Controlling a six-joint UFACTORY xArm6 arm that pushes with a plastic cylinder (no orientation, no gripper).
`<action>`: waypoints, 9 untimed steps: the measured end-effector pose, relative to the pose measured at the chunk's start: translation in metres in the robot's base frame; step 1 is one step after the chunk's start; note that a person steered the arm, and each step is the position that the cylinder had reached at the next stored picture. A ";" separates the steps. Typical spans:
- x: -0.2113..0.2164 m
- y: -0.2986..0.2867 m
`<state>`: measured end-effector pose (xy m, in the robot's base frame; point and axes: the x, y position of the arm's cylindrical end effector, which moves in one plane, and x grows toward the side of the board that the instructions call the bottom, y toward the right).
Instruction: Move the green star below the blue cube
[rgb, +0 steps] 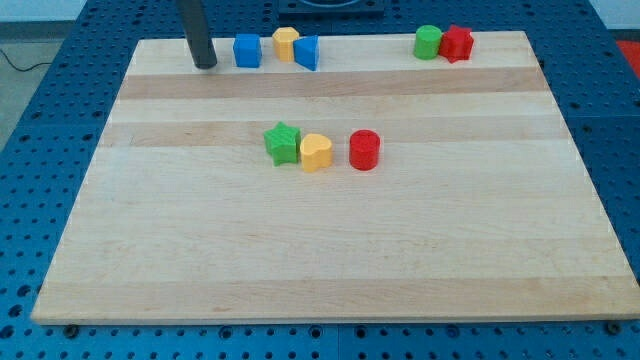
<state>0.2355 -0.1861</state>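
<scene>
Pale wood board (330, 250) lies on a blue perforated bench (40, 130); I log eight blocks on it, in three groups.

Rod: my tip (205, 66) rests on the board at the upper left, at roughly 11 o'clock from the board's centre. It carries no jaws, so there is nothing to open or close and it has hold of nothing. It stands just to the 9 o'clock side of the blue cube (247, 50), near it but with a sliver of board between them.

Top row: beyond the blue cube, at its 3 o'clock, sits a yellow block (287, 43), shape unclear, and touching that block's right side a blue triangular block (308, 52).

Top right: a green cylinder (429, 42) and a red block (458, 43), shape not clear to me, sit pressed together.

Centre: the green star (283, 143) lies well apart from the blue cube, at about 5 o'clock from it. Touching the star at its 3 o'clock is a yellow heart (316, 152). A red cylinder (365, 150) stands near the heart, at its 3 o'clock, with a clear gap.

My tip is well apart from the green star, at about 11 o'clock from it.
</scene>
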 end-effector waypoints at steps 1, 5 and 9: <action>-0.007 0.022; 0.057 0.013; 0.211 0.127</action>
<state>0.4461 -0.0588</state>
